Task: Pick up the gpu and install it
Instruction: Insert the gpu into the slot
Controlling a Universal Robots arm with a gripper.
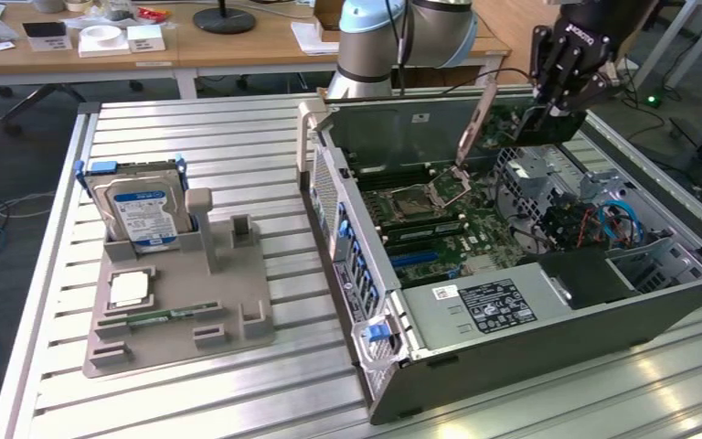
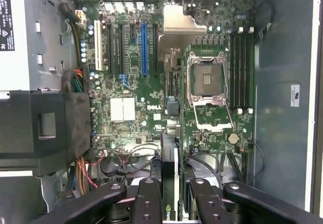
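Jaws: pressed onto the gpu (image 2: 170, 156) from both flat sides; the black fingers (image 2: 147, 200) pinch its upper part, and the card runs edge-on between them.
Gpu: held in the air on edge (image 1: 547, 126), above the far end of the open computer case (image 1: 570, 352), clear of the board below and not seated in any slot.
Below the card: the green motherboard (image 2: 151, 113), with the CPU socket (image 2: 207, 80) to one side of the card's line and the long blue slot (image 2: 144, 50) to the other, well apart from the card.
Case: lies on its side with the lid off, along the bench's (image 1: 205, 137) edge at the exterior view's right; a labelled power supply (image 1: 497, 306) fills its near end.
Holder: a grey parts holder (image 1: 235, 329) sits near the bench's edge at the exterior view's left, apart from the case.
In the holder: a blue-labelled hard drive (image 1: 142, 215) stands upright at its far end; a square processor chip (image 1: 128, 291) and a narrow green memory stick (image 1: 156, 317) lie flat nearer the front.
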